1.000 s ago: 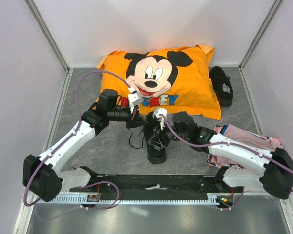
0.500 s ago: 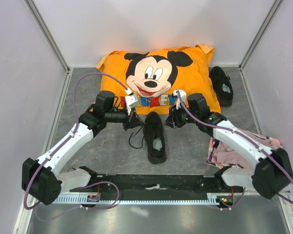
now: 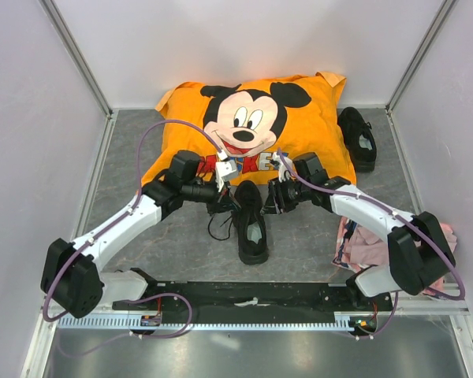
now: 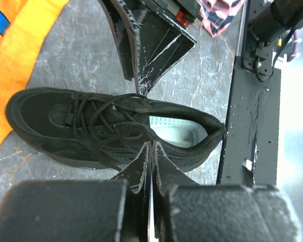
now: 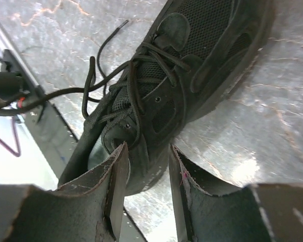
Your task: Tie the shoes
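Observation:
One black shoe [image 3: 252,222] lies at the table's middle, toe toward the pillow, pale insole showing; its laces are loose, with a loop [image 3: 215,229] on the floor to its left. It fills the left wrist view [image 4: 106,128] and the right wrist view [image 5: 177,85]. The second shoe [image 3: 358,138] lies at the back right. My left gripper [image 3: 226,201] [image 4: 151,144] is at the shoe's left side, shut on a thin lace near the eyelets. My right gripper [image 3: 270,198] [image 5: 146,151] is open at the shoe's right side, jaws either side of its upper edge.
An orange Mickey Mouse pillow [image 3: 299,150] lies just behind the shoe and both grippers. A pink cloth [image 3: 368,246] lies at the right under the right arm. Walls close in left, right and back. The black base rail [image 3: 252,295] runs along the near edge.
My right gripper has moved down from over the shoe's middle to the shoe's right side. My left gripper has come down slightly, still shut.

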Motion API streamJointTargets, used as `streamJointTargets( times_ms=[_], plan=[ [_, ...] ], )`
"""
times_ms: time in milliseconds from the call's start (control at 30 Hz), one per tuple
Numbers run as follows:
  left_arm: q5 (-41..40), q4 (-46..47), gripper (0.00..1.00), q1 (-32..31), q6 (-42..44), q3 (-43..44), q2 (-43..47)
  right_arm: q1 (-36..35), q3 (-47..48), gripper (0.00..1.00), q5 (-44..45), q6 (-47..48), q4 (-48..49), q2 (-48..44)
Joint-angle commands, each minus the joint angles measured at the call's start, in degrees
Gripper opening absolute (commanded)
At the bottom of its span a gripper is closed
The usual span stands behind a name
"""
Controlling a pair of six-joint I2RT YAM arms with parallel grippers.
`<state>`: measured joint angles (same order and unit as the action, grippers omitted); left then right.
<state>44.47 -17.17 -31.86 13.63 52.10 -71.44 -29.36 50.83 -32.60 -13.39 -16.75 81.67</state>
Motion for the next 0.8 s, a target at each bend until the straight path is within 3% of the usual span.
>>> streamJointTargets(
  times_ms=[0, 333, 433, 567, 767],
  plan=[
    [-1.93, 2.75, 0.02, -0.84, 2.46, 0.11, -1.51, 0.45, 1.38, 0.45, -6.41, -4.97, 4.88, 1.91],
    [-3.77, 2.93, 0.02, -1.63, 2.89, 1.08, -4.5, 0.98, 0.59, 0.4, -11.52, -8.93, 9.9, 3.67],
    [-3.95, 2.93, 0.02, -1.72, 2.81, 1.34, -5.11, 1.15, 0.41, 0.33, -11.96, -9.02, 10.07, 3.85],
    [-4.12, 2.93, 0.02, -1.98, 3.16, 1.43, -5.64, 1.68, 0.67, 0.11, -12.66, -9.46, 10.34, 3.41],
    [-4.74, 1.88, 0.01, -3.56, 4.92, 2.92, -7.31, 2.12, 0.06, 0.02, -12.31, -7.62, 10.6, 0.6]
  ],
)
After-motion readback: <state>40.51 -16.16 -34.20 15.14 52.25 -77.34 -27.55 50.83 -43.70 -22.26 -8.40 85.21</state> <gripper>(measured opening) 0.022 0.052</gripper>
